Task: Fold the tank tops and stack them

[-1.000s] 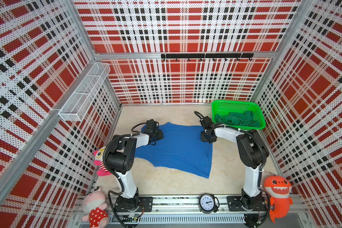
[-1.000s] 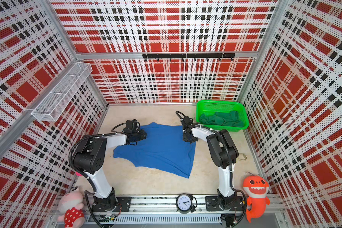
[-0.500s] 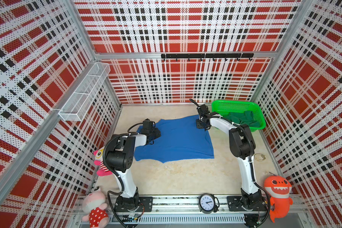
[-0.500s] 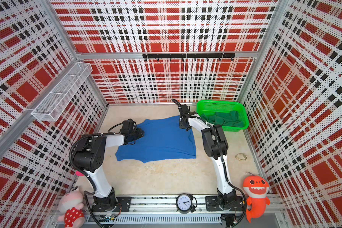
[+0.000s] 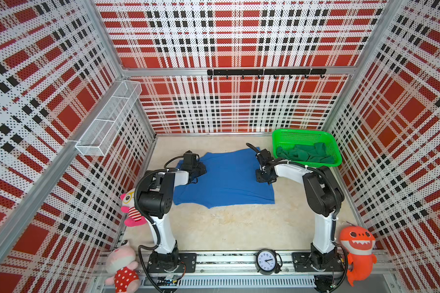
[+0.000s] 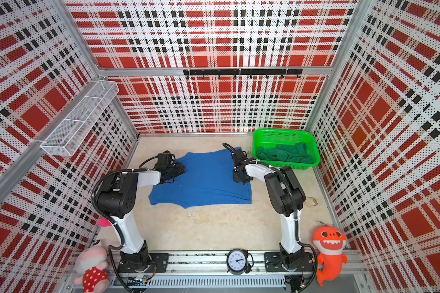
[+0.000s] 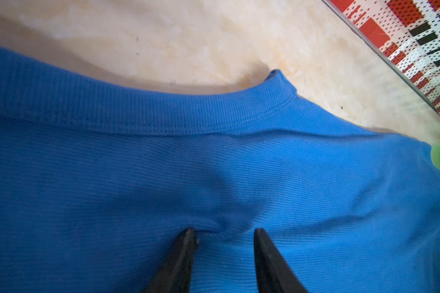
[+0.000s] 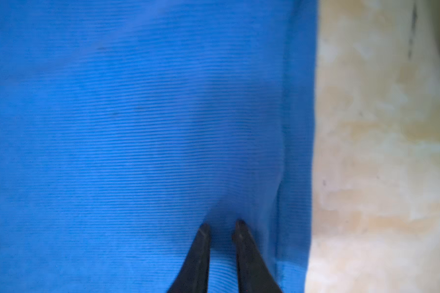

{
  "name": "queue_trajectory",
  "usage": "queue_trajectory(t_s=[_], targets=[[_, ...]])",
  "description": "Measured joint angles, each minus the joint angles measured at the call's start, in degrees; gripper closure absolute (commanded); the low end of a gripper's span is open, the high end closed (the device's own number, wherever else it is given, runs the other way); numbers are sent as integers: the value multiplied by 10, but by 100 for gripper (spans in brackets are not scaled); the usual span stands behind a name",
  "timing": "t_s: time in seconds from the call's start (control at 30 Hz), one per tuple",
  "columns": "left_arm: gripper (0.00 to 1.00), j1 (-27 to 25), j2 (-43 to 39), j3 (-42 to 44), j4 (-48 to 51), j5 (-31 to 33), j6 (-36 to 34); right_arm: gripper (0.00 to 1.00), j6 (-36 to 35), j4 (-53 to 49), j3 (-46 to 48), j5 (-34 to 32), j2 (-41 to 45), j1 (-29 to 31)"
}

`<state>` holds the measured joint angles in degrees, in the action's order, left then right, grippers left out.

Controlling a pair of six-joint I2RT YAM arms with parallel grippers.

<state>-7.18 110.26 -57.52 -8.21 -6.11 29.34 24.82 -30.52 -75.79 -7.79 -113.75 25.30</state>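
The blue tank top (image 5: 226,182) is spread near the far edge of the worktop (image 5: 239,228); it should be pulled flat evenly from both sides before folding. The left claw (image 7: 224,232) is half open, tips pressed on the cloth; the right claw (image 8: 222,224) is almost closed, a pinch cannot be confirmed.

Royal blue tank top (image 5: 226,182), ribbed cloth, spread open and mostly flat on the middle of the beige tabletop (image 5: 239,228), near edge wavy, dark green tank top (image 5: 308,153), crumpled in a heap inside the bright green basket (image 5: 302,134) at the back right
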Motion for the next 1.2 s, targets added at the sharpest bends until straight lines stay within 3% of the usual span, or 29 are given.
queue_trajectory(t_s=[0.27,0.57,0.73,0.87,1.03,1.2], targets=[[56,2,9,-19,14,1,-6,74,3,3,92,-31,79,-45],[38,-13,-32,-42,90,-1,-20,70,28,-17,180,33,295,-15],[37,-46,-170,-35,167,28,-32,64,59,-51,264,70,358,-2],[40,-100,-335,50,202,60,-13,60,76,-65,293,93,365,2],[50,-195,-511,221,268,69,93,60,90,-54,295,109,360,2],[56,-263,-573,339,282,70,208,60,93,-40,295,113,347,2]])
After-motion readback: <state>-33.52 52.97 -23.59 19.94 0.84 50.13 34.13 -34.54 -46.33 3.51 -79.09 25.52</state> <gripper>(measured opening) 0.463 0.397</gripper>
